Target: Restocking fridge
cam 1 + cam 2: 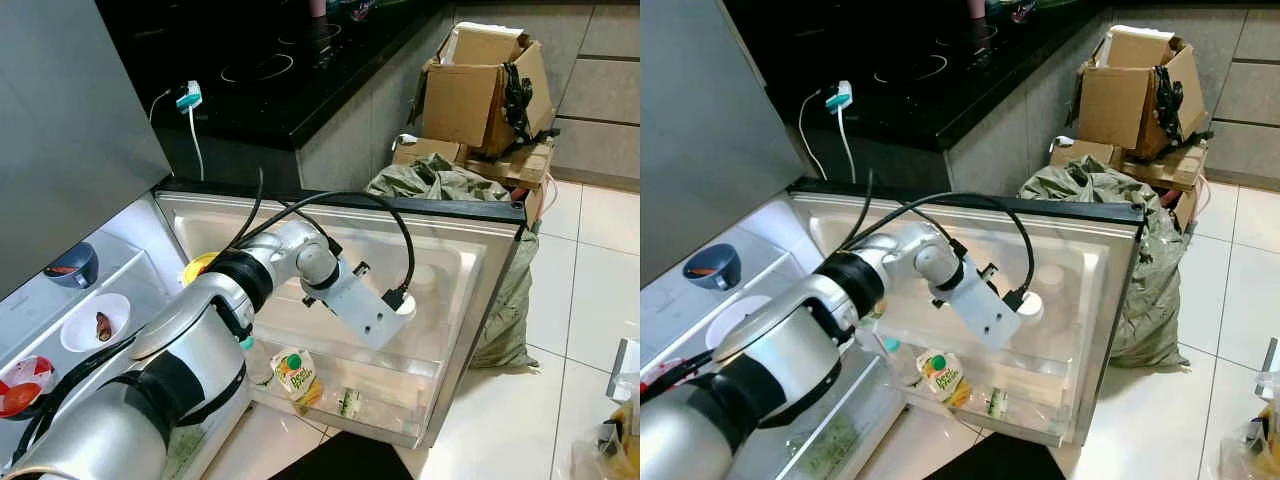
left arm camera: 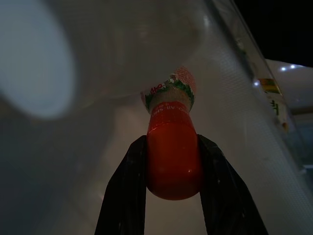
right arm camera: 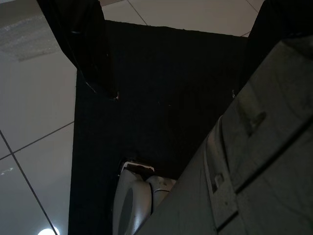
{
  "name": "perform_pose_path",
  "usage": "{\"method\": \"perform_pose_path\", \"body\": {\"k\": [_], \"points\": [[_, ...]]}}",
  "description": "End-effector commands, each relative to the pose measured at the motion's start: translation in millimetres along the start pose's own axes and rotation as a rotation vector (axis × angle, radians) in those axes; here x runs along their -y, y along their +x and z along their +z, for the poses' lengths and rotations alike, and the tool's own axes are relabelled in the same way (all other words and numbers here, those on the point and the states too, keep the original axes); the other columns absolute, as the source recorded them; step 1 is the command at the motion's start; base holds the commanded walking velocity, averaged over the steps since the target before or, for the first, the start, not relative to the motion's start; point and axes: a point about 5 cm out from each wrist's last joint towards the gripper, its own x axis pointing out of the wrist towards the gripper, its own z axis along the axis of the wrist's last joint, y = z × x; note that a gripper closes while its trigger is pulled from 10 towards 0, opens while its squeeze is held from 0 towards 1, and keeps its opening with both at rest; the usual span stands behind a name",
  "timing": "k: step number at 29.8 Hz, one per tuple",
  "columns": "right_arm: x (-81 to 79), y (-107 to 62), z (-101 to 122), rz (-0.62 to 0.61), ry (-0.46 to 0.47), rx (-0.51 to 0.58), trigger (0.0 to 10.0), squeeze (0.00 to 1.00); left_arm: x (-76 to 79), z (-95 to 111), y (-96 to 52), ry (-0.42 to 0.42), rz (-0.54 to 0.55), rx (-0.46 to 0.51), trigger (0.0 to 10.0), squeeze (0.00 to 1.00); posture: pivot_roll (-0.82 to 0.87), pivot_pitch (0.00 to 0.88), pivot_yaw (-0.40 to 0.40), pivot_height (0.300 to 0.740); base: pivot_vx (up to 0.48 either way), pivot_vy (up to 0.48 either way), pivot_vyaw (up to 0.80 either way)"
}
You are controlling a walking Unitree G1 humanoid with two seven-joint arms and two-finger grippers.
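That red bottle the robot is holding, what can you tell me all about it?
The small red bottle looks like smooth plastic, rounded at the held end, with a narrower neck wrapped in a red, white and green label with writing. The left gripper is shut on it, one black finger pressing each side. It points away from the wrist towards the pale inner wall of the open fridge door, in dim light.

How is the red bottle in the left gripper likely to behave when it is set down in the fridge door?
The red bottle looks smooth and rounded between the left gripper fingers, so it may slip or twist. Its narrow, tall shape suggests it could tip on the door shelf. It seems rigid, not visibly deforming under the grip.
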Motion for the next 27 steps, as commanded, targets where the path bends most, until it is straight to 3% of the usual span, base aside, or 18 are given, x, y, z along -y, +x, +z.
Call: {"method": "perform_pose_path", "body": {"k": [1,7,8,11,14,15,16,17,24,26,27], "points": [[-12.3,2.6,-6.3,0.034,-0.007,-0.016,10.0,0.00,0.7,-0.4,0.9,0.022,-0.016,-0.016,10.0,0.31,-0.29,0.094,0.178,0.740,0.000,0.000,0.00],[-12.8,2.6,-7.3,0.034,-0.005,-0.017,10.0,0.00,1.6,-1.8,0.9,0.024,-0.027,-0.025,10.0,0.31,-0.29,0.093,0.179,0.740,0.000,0.000,0.00],[-12.8,2.5,-7.5,0.034,-0.005,-0.017,10.0,0.00,1.8,-2.0,0.9,0.025,-0.029,-0.028,10.0,0.38,-0.28,0.095,0.180,0.740,0.000,0.000,0.00],[-12.9,2.5,-7.7,0.034,-0.005,-0.016,10.0,0.00,2.1,-2.4,1.0,0.027,-0.032,-0.032,10.0,0.38,-0.28,0.095,0.180,0.740,0.000,0.000,0.00],[-12.9,2.6,-7.1,0.034,-0.007,-0.014,10.0,0.00,1.5,-2.7,1.3,0.031,-0.023,-0.039,10.0,0.46,-0.28,0.095,0.180,0.740,0.000,0.000,0.00],[-12.7,2.6,-6.7,0.034,-0.009,-0.013,10.0,0.00,1.6,-2.8,1.3,0.029,-0.023,-0.037,10.0,0.55,-0.28,0.095,0.178,0.740,0.000,0.000,0.00],[-12.6,2.6,-6.4,0.033,-0.010,-0.012,10.0,0.00,1.7,-2.8,1.3,0.027,-0.024,-0.036,10.0,0.55,-0.28,0.095,0.178,0.740,0.000,0.000,0.00],[-12.1,2.5,-5.9,0.033,-0.013,-0.011,10.0,0.00,1.4,-2.6,1.2,0.026,-0.018,-0.032,10.0,0.70,-0.28,0.095,0.178,0.740,0.000,0.000,0.00],[-11.2,2.4,-5.1,0.032,-0.019,-0.010,10.0,0.00,-0.3,-2.0,1.0,0.030,0.001,-0.030,10.0,0.72,-0.28,0.095,0.175,0.740,0.000,0.000,0.00],[-11.0,2.3,-4.9,0.033,-0.020,-0.011,10.0,0.00,-0.8,-2.0,1.0,0.030,0.005,-0.031,10.0,0.68,-0.28,0.096,0.174,0.740,0.000,0.000,0.00],[-10.9,2.3,-4.9,0.034,-0.021,-0.011,10.0,0.00,-1.0,-2.0,0.9,0.031,0.007,-0.032,10.0,0.56,-0.28,0.096,0.174,0.740,0.000,0.000,0.00]]}}
